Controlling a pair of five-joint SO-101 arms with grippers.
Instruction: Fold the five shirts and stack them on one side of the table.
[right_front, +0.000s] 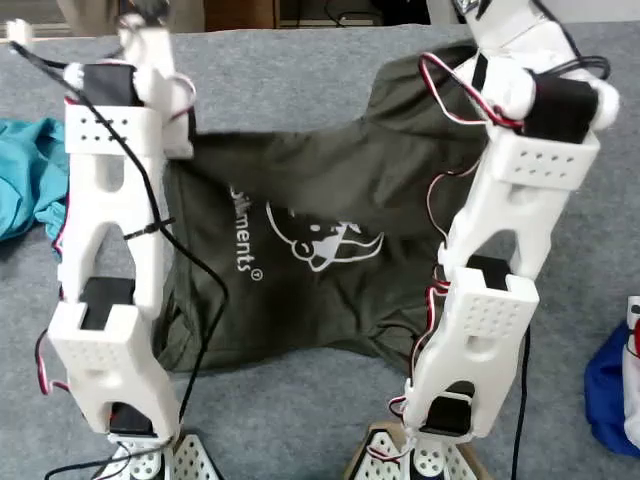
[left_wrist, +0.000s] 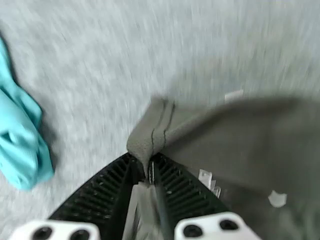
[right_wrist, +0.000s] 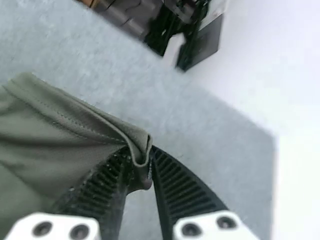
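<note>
Clamping olive shirt (right_front: 330, 190) | left end effector (left_wrist: 150, 172): closed on edge | right end effector (right_wrist: 142, 172): closed on edge

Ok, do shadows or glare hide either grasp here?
High view: even light, a soft shadow across the shirt. Left wrist view: faint shadow on the table beside the pinched shirt; left end effector plainly lit. Right wrist view: white glare beyond the table, right end effector unaffected; neither grasp hidden.
</note>
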